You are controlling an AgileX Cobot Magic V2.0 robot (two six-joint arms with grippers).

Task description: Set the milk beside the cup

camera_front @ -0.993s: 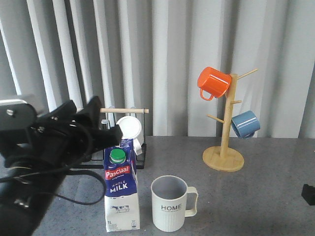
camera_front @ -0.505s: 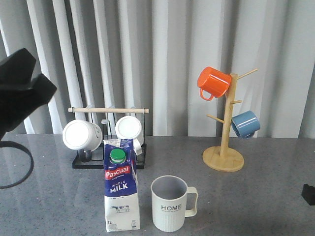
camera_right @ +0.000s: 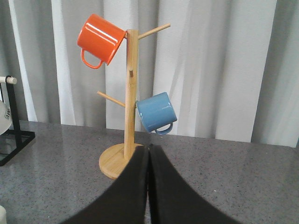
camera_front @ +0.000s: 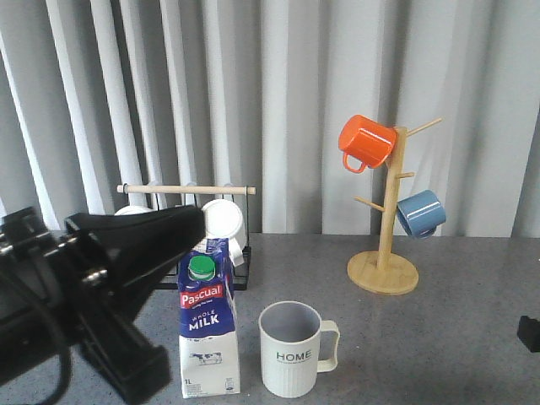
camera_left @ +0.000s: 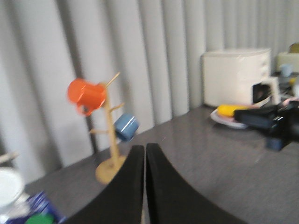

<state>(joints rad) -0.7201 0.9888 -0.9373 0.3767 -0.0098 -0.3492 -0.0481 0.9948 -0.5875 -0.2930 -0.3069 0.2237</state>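
The milk [camera_front: 207,325] is a blue and white carton with a red "Pascual" band and a green cap. It stands upright on the grey table just left of the cup [camera_front: 291,350], an off-white ribbed "HOME" mug, with a small gap between them. My left gripper [camera_front: 199,224] is shut and empty. It hangs just left of and in front of the carton's top, with its arm filling the lower left. In the left wrist view the left gripper [camera_left: 145,148] is shut, with the carton's top [camera_left: 41,207] at the edge. My right gripper [camera_right: 148,148] is shut and empty, facing the mug tree.
A wooden mug tree [camera_front: 384,245] with an orange mug [camera_front: 365,142] and a blue mug [camera_front: 420,213] stands at the back right. A black rack [camera_front: 190,253] with white mugs stands behind the milk. A white appliance [camera_left: 236,77] shows far off in the left wrist view.
My left arm swung up and away to the upper left, then came part way back down at the left of the milk. The milk and the cup have not moved.
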